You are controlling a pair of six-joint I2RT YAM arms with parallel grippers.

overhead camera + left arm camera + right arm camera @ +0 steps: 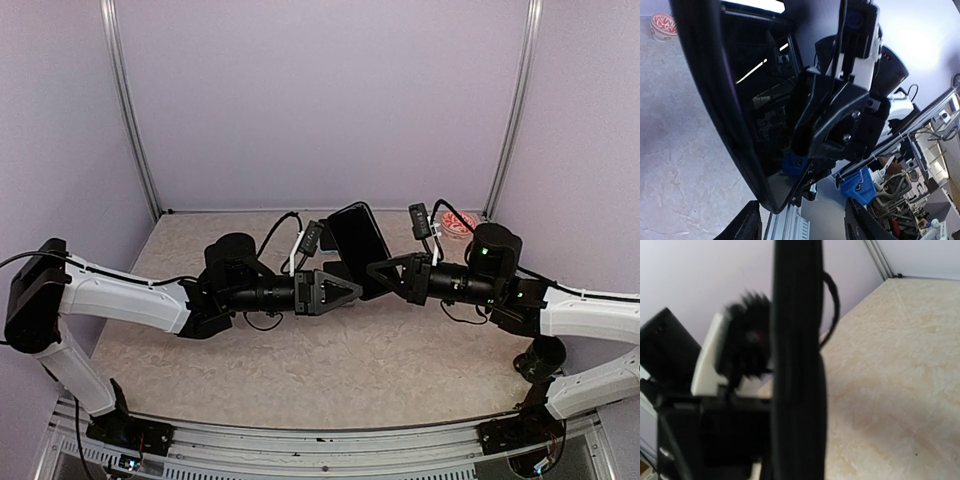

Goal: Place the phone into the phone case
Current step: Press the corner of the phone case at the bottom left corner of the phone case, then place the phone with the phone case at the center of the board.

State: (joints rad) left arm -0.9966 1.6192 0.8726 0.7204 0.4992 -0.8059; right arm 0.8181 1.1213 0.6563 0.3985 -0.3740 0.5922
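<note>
The right gripper [377, 272] pinches the phone [357, 240] (left gripper [351, 290] beside).

- Top external: high at the near side, looking down and forward across the worktop [300, 370]; far.
- Left wrist: close, facing the phone [725, 100] at a slant.
- Right wrist: closer still, phone edge-on.
- Shared by all: the phone.
</note>
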